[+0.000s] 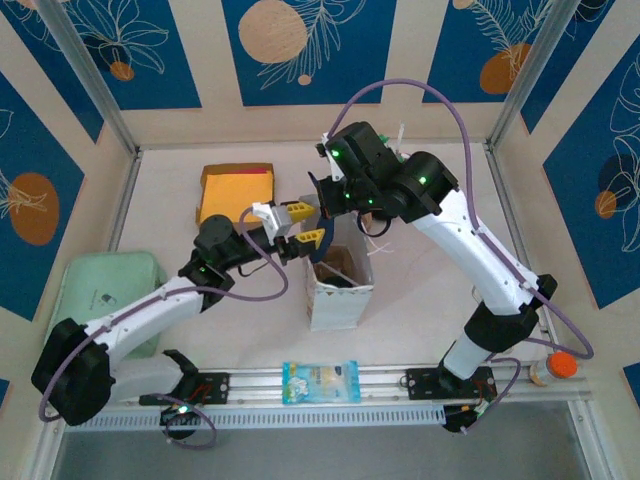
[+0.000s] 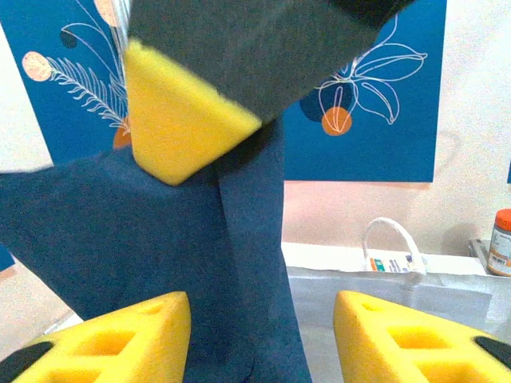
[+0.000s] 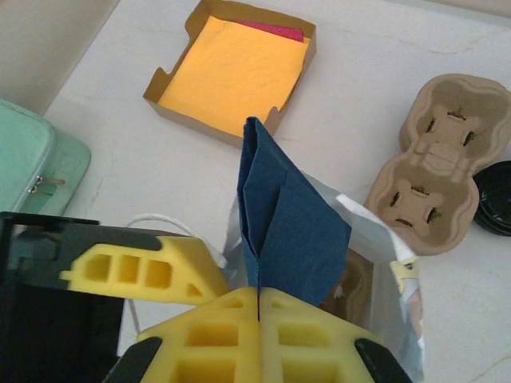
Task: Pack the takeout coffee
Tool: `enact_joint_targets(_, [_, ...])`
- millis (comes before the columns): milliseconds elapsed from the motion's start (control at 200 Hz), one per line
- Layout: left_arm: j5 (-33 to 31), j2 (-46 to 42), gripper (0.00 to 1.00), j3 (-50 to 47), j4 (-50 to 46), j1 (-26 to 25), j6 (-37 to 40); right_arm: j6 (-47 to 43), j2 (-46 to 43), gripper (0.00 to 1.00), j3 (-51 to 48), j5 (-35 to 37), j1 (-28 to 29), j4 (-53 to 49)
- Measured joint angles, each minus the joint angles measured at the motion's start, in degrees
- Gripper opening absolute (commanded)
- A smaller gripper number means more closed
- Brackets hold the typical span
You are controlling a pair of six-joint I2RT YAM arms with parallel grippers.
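Observation:
My right gripper (image 3: 259, 295) is shut on the upper end of a folded dark blue napkin (image 3: 287, 215), which it holds over the mouth of a white paper bag (image 3: 403, 319). My left gripper (image 2: 263, 319) is open right beside it. The napkin (image 2: 160, 231) hangs between the left gripper's yellow fingers, close to the left one and apart from the right one. In the top view both grippers meet just above the bag (image 1: 340, 300), the left gripper (image 1: 300, 228) coming from the left. Something brown lies inside the bag. The takeout coffee is out of view.
A cardboard tray of orange napkins (image 1: 235, 195) lies at the back left and a pale green case (image 1: 110, 290) at the left edge. A brown pulp cup carrier (image 3: 443, 159) and a black lid (image 3: 495, 199) lie behind the bag. A blue packet (image 1: 320, 380) and an orange-lidded bottle (image 1: 560, 368) sit near the front.

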Motion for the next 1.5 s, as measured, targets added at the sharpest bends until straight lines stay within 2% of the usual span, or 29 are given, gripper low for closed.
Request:
enact_joint_targets(790, [-6.1,-10.7,0.57,-0.4,-11.0,-0.1,-2.3,0.8,0.0,0.00,-7.6,-1.6,-0.1,3.3])
enact_joint_targets(1501, [-12.4,-14.8,0.60,-0.4,-21.2,-0.2,-5.2,2.6,-0.8,0.00,-16.9,-4.5,-2.0,8.2])
